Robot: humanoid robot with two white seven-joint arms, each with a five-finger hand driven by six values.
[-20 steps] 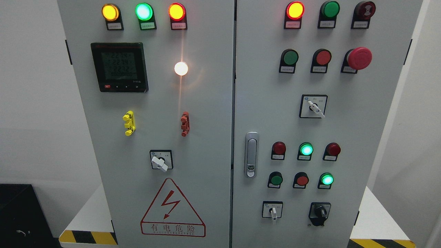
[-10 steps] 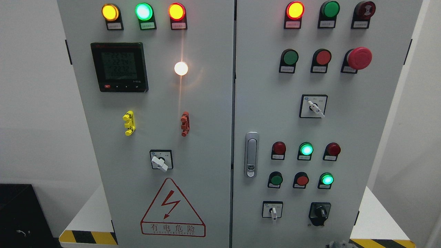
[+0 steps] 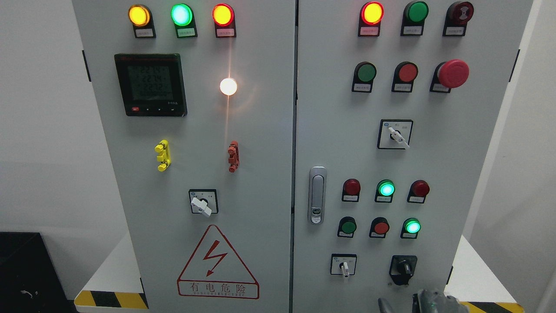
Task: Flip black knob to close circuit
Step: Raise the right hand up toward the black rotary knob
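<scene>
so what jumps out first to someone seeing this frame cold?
The bright white lamp glaring mid-height on the cabinet's left door, with lit yellow, green and red lamps in the row above it. Next, the big red mushroom button at the upper right. Low on the right door sits the black knob, with the right hand just entering at the bottom edge below it, not touching.

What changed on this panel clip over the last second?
The right hand has risen into view at the bottom edge, just below the black knob; a second ago it was out of frame. It touches nothing yet, and too little of it shows to judge its grip. The knob, the white switches and all lamps are as before. The left hand is not in view.
</scene>
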